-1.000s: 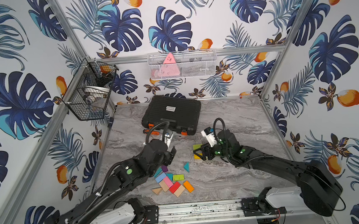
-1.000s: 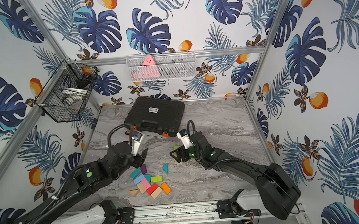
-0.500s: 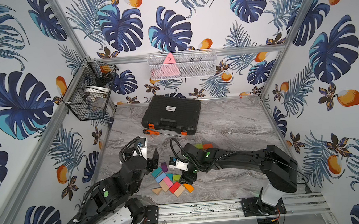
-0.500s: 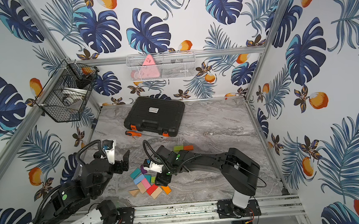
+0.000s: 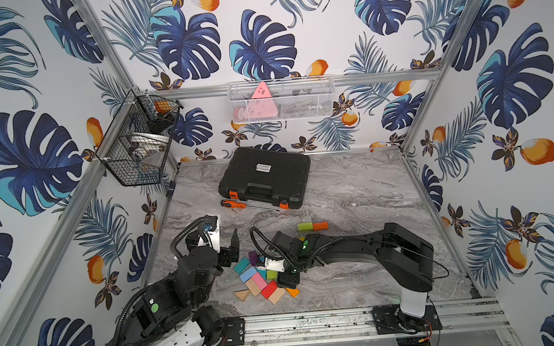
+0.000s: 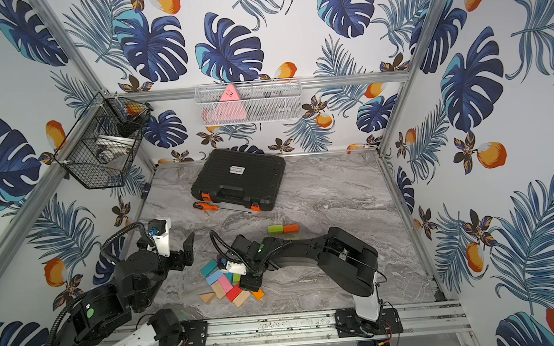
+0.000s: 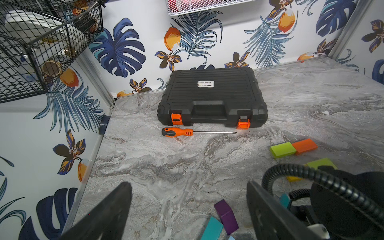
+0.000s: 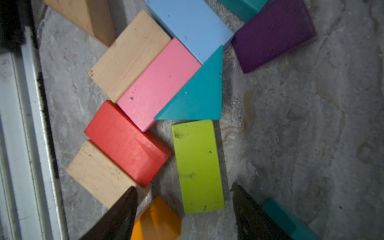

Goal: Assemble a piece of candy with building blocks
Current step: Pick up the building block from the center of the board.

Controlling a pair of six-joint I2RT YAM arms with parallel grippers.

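Right pincer (image 8: 184, 189) gapes above the green block (image 8: 197, 164), left pincer (image 7: 188, 184) wide (screwdriver (image 7: 178, 132), black case (image 7: 212, 97) beyond).

The marble table (image 5: 354, 188) bears a black case (image 5: 266, 178), a screwdriver (image 5: 234, 204) and scattered building blocks (image 5: 258, 280).

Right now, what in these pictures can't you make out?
- Both top views: the right hand and its arm cover part of the building blocks.
- Right wrist view: the orange block is cut off by the frame edge; a teal block is blurred behind a finger.
- Top views: the black wire basket masks its contents with mesh.
- Left wrist view: the tool case label print is too small.
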